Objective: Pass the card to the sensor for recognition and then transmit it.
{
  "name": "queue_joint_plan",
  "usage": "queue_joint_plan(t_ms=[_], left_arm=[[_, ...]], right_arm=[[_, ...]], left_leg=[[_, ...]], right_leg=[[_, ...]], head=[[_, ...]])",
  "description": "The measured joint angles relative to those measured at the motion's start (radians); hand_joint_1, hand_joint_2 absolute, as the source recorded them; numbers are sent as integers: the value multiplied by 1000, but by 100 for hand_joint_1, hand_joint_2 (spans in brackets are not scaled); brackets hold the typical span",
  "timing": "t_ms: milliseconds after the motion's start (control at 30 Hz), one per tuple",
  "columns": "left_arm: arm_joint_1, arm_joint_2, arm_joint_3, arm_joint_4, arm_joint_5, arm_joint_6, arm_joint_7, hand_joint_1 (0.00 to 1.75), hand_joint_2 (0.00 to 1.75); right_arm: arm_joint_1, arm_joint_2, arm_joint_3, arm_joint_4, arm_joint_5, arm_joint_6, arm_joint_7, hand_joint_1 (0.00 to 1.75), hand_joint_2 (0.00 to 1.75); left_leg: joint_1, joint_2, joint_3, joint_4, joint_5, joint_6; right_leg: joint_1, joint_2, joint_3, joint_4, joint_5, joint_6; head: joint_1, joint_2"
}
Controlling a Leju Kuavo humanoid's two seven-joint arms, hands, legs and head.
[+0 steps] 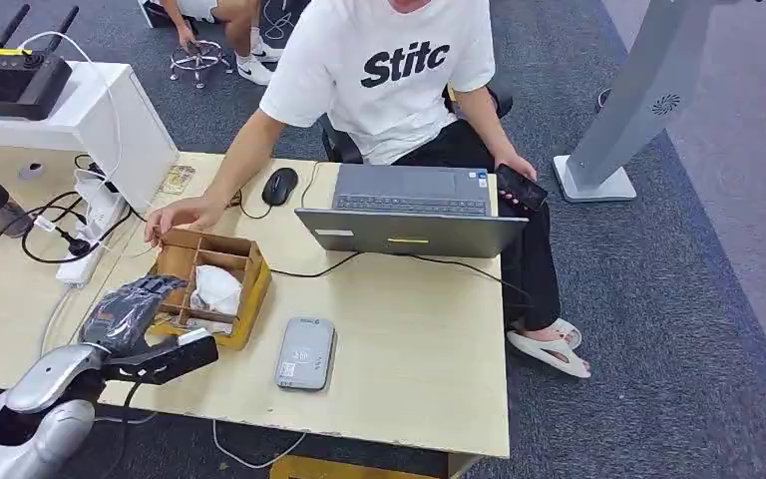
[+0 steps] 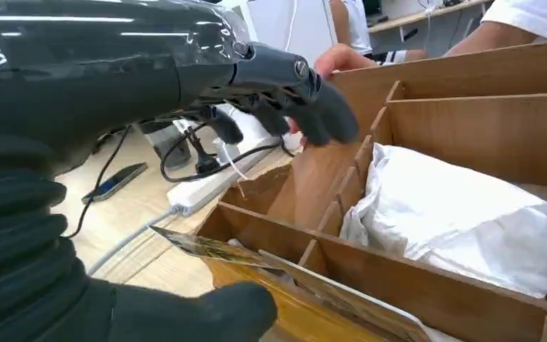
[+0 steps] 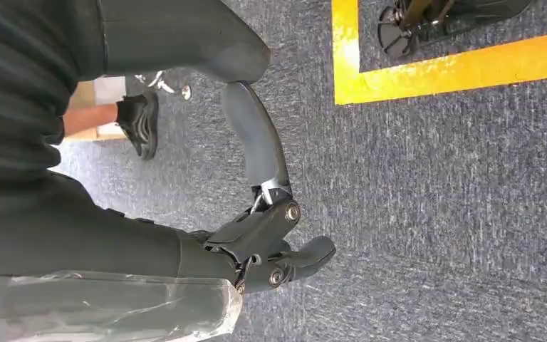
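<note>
Left hand [image 1: 128, 311] spread wide over wooden box [image 1: 249, 274], holding nothing; card [image 2: 214, 247] at box edge; right hand [image 3: 263, 235] empty, hanging above carpet.

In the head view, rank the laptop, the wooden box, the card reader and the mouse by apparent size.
1. laptop
2. wooden box
3. card reader
4. mouse

Table [image 1: 409, 379]: divided box [image 1: 249, 274] centre-left, holding a bag [image 1: 217, 289]; sensor [image 1: 305, 353] right of it; laptop [image 1: 411, 212] behind, upper centre.
</note>
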Motion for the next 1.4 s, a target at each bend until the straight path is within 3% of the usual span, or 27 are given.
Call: queue_joint_plan(t_ms=[133, 333, 400, 533, 633, 900, 933, 967, 1000, 1033, 1400], left_arm=[[0, 0, 0, 0, -3, 3, 2, 75, 175], [0, -2, 0, 0, -9, 6, 2, 73, 175], [0, -2, 0, 1, -9, 8, 2, 89, 175], [0, -4, 0, 5, -11, 15, 2, 80, 175], [0, -5, 0, 8, -12, 16, 2, 89, 175], [2, -10, 0, 14, -12, 17, -8, 93, 175], [2, -10, 0, 14, -11, 17, -10, 96, 175], [3, -10, 0, 15, -10, 17, -13, 120, 175], [4, -10, 0, 15, -8, 16, -18, 159, 175], [4, -10, 0, 16, -5, 15, -19, 175, 175], [12, -1, 0, 16, 9, 2, -37, 175, 175]], right_arm=[[0, 0, 0, 0, 2, 0, 0, 0, 175], [-1, 0, 0, 0, 5, 0, 2, 0, 175], [-1, 0, 0, 0, 6, 0, 2, 0, 175], [-1, 0, 0, 0, 8, 0, 2, 0, 175], [-1, 0, 0, 0, 9, 0, 2, 0, 175], [-2, 0, 0, 1, 12, 0, 2, 0, 175], [-2, 0, 0, 1, 12, 0, 2, 0, 175], [-2, 0, 0, 1, 13, 0, 2, 0, 175], [-2, 0, 0, 1, 15, 0, 2, 0, 175], [-2, 0, 0, 1, 15, 0, 2, 0, 175], [-2, 0, 0, 1, 23, 0, 2, 0, 175]], left_leg=[[0, 0, 0, 0, 0, 0], [0, 0, 0, 0, 0, 0], [0, 0, 0, 0, 0, 0], [0, 0, 0, 0, 0, 0], [0, 0, 0, 0, 0, 0], [0, 0, 0, 0, 0, 0], [0, 0, 0, 0, 0, 0], [0, 0, 0, 0, 0, 0], [0, 0, 0, 0, 0, 0], [0, 0, 0, 0, 0, 0], [0, 0, 0, 0, 0, 0]], right_leg=[[0, 0, 0, 0, 0, 0], [0, 0, 0, 0, 0, 0], [0, 0, 0, 0, 0, 0], [0, 0, 0, 0, 0, 0], [0, 0, 0, 0, 0, 0], [0, 0, 0, 0, 0, 0], [0, 0, 0, 0, 0, 0], [0, 0, 0, 0, 0, 0], [0, 0, 0, 0, 0, 0], [0, 0, 0, 0, 0, 0], [0, 0, 0, 0, 0, 0]], head=[[0, 0], [0, 0], [0, 0], [0, 0], [0, 0], [0, 0], [0, 0], [0, 0], [0, 0], [0, 0], [0, 0]])
